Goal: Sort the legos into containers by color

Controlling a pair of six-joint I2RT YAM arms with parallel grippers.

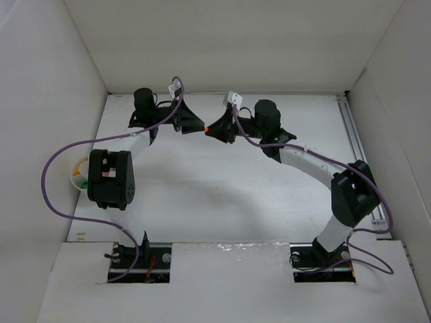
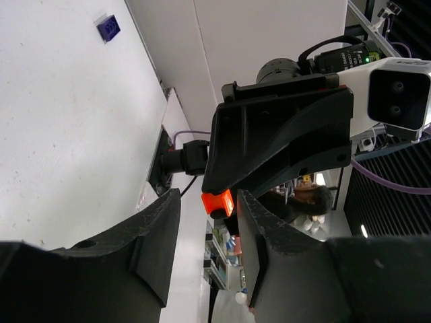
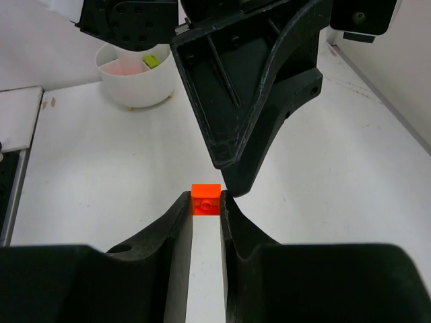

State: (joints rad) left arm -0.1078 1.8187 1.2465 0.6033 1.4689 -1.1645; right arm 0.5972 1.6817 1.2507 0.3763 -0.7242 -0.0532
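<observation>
My right gripper (image 3: 206,206) is shut on a small orange lego (image 3: 206,195), held above the floor at the far middle of the top view (image 1: 209,128). My left gripper (image 2: 206,219) is open and faces it tip to tip, the orange lego (image 2: 217,202) just at its fingertips, between them. In the top view the left gripper (image 1: 195,124) and right gripper (image 1: 215,128) meet nose to nose. A whitish container (image 1: 75,169) with yellow and green legos sits at the left, partly hidden by the left arm. It shows in the right wrist view (image 3: 135,84) with a yellow-green lego (image 3: 149,62).
A purple-blue lego (image 2: 108,27) lies alone on the white floor. White walls enclose the floor on the left, back and right. A metal rail (image 1: 360,145) runs along the right edge. Purple cables loop off both arms.
</observation>
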